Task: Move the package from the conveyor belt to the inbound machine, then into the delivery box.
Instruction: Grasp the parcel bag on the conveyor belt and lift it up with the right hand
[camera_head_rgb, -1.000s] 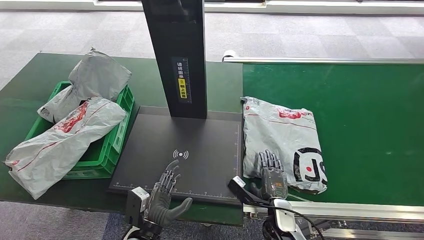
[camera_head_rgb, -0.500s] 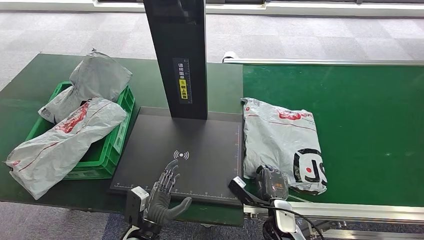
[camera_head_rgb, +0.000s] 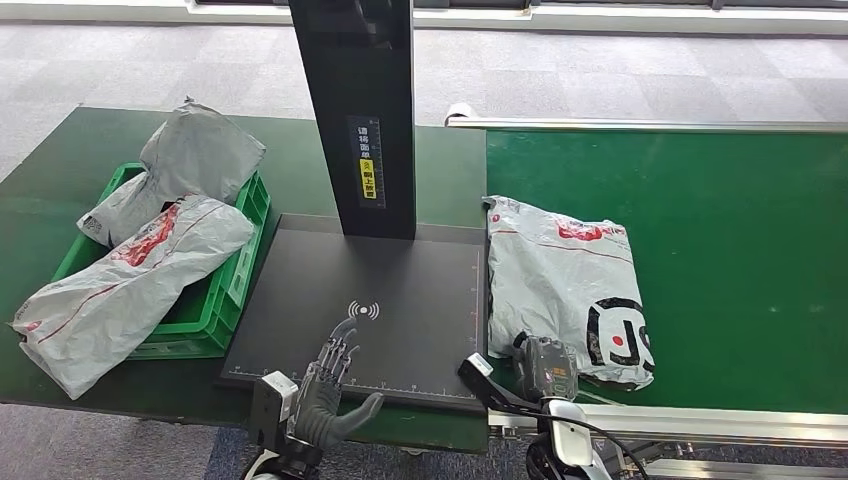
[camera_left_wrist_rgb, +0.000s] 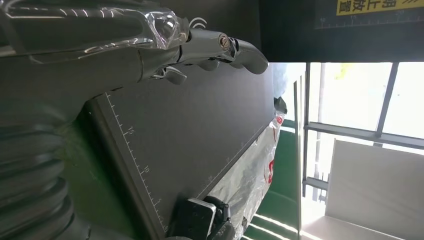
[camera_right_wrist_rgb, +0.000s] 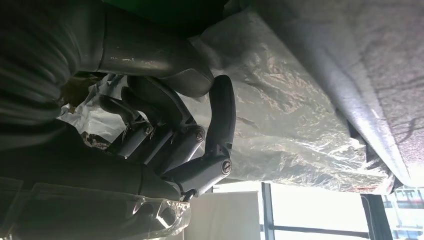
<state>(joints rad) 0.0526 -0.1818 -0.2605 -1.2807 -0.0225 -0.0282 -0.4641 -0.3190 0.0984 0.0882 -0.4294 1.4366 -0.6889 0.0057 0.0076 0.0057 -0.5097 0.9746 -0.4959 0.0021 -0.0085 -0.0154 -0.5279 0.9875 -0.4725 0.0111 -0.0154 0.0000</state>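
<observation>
Package (camera_head_rgb: 566, 283) unmoved on belt, right hand (camera_head_rgb: 545, 366) now curled empty beside its edge

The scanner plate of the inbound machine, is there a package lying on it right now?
No. The dark scanner plate is bare, and the package lies beside it on the green conveyor belt.

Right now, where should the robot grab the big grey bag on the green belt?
Probably the near corner of the package, coming from the robot's side. It lies flat and floppy, so its loose edge bunches easily. The right hand curls empty beside that corner; the left hand hovers open.
</observation>
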